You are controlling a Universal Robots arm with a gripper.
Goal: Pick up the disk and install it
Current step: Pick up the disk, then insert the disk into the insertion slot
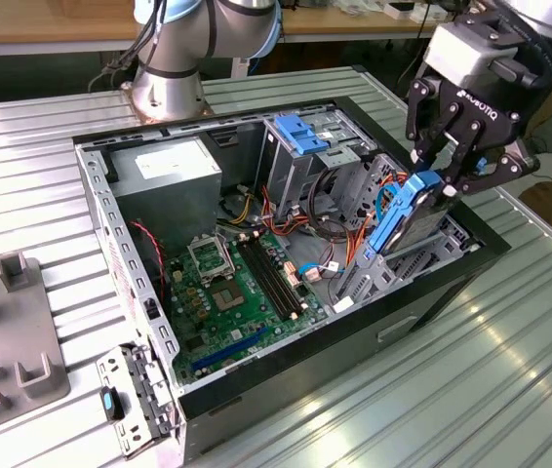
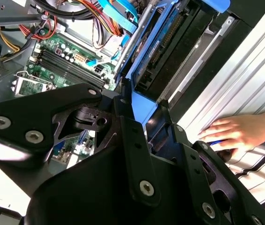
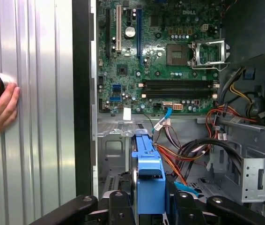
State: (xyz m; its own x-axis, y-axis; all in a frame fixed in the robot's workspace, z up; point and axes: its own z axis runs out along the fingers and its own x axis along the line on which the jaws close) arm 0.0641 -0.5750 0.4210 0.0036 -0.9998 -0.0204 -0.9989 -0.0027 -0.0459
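The disk (image 1: 405, 222), a dark drive in bright blue carrier rails, hangs tilted on edge over the grey drive bay (image 1: 369, 278) at the near corner of the open computer case (image 1: 110, 219), on the exterior view's right. My gripper (image 1: 440, 182) is shut on its upper end. In the second wrist view the disk (image 2: 167, 54) runs away from the gripper (image 2: 146, 115) toward the bay. In the first wrist view the blue carrier (image 3: 149, 178) sits between the black fingers (image 3: 122, 206), above the bay floor.
Inside the case lie the green motherboard (image 1: 242, 283), orange and red cables (image 3: 179, 161) and a light-blue latch plate (image 1: 300, 135). A person's hand (image 2: 235, 133) rests on the ribbed metal table beside the case. A grey fixture (image 1: 13, 331) stands at the exterior view's left.
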